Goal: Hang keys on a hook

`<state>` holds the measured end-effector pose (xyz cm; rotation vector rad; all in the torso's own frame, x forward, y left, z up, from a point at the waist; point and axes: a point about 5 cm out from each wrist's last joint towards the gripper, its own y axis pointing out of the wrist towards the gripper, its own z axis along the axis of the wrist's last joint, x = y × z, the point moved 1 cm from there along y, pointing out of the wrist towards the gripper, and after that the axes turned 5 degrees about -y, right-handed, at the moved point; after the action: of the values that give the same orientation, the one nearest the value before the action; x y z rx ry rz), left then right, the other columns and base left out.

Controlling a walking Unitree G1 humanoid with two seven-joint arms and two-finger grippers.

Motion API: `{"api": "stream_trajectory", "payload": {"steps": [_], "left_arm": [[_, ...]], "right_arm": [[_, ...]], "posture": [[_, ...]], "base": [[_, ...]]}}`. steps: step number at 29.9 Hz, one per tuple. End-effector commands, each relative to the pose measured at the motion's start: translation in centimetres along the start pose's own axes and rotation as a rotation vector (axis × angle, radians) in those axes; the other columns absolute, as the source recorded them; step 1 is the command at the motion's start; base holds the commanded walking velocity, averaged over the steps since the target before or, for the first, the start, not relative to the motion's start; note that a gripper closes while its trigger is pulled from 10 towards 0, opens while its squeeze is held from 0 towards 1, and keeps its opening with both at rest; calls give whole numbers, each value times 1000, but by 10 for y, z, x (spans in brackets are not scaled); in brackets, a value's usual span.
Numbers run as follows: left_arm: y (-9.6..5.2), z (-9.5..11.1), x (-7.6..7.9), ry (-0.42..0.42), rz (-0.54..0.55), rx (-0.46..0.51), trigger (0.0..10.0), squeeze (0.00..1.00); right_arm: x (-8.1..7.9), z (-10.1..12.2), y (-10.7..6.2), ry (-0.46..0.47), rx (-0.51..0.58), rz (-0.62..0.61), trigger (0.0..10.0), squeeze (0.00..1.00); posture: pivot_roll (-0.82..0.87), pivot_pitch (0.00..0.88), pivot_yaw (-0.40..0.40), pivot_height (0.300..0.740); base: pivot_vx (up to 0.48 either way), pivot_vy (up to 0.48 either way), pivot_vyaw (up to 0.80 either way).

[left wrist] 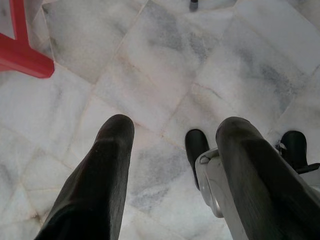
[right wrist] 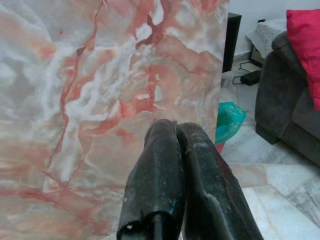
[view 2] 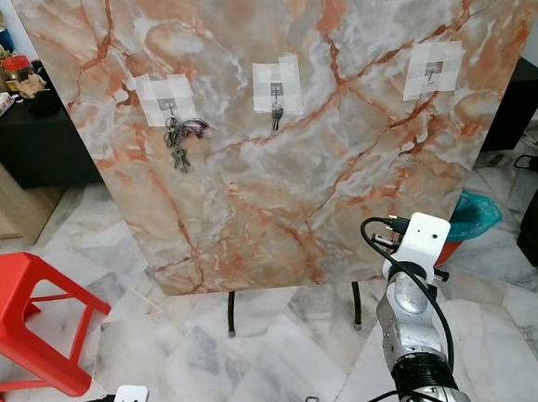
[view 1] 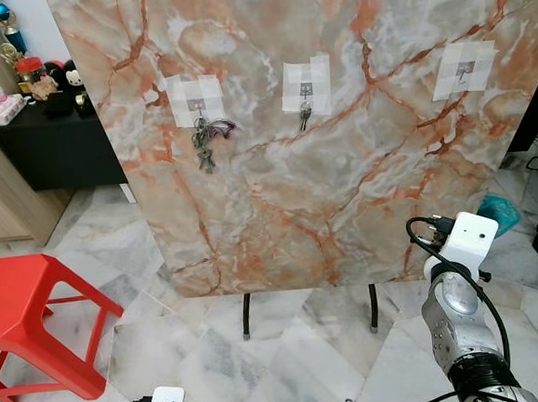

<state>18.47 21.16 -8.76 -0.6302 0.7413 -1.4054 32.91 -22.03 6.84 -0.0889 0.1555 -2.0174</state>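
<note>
Head views: a marble board (view 1: 340,158) is standing upright, keys (view 1: 205,141) hanging on its left hook (view 1: 197,103), a single key (view 1: 305,116) on the middle hook.

Left wrist view: the left gripper (left wrist: 172,145) is pointing at the floor, fingers apart.

Right wrist view: the right gripper (right wrist: 176,131) is facing the board, fingers pressed together, seemingly empty. Risk: swinging could bump the board, shaking keys loose.

Setting: a home living room. Evidence was a polished grey-white marble tile floor (view 1: 291,367), a red plastic stool (view 1: 27,318), a dark grey sofa with red cushion (right wrist: 292,95), and a black sideboard carrying toys and trinkets (view 1: 55,143).
</note>
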Motion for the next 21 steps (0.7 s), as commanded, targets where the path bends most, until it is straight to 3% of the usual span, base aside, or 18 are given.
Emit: {"api": "stream_trajectory", "payload": {"steps": [1,21], "left_arm": [[1,3,0,2,-8,9,10000,0],[0,0,7,5,-19,8,10000,0]], "right_arm": [[-1,5,1,8,22,-8,10000,0],[5,9,1,14,50,-34,10000,0]], "posture": [[-36,0,7,740],[-38,0,4,740]], "base": [[0,0,0],[0,0,0]]}}
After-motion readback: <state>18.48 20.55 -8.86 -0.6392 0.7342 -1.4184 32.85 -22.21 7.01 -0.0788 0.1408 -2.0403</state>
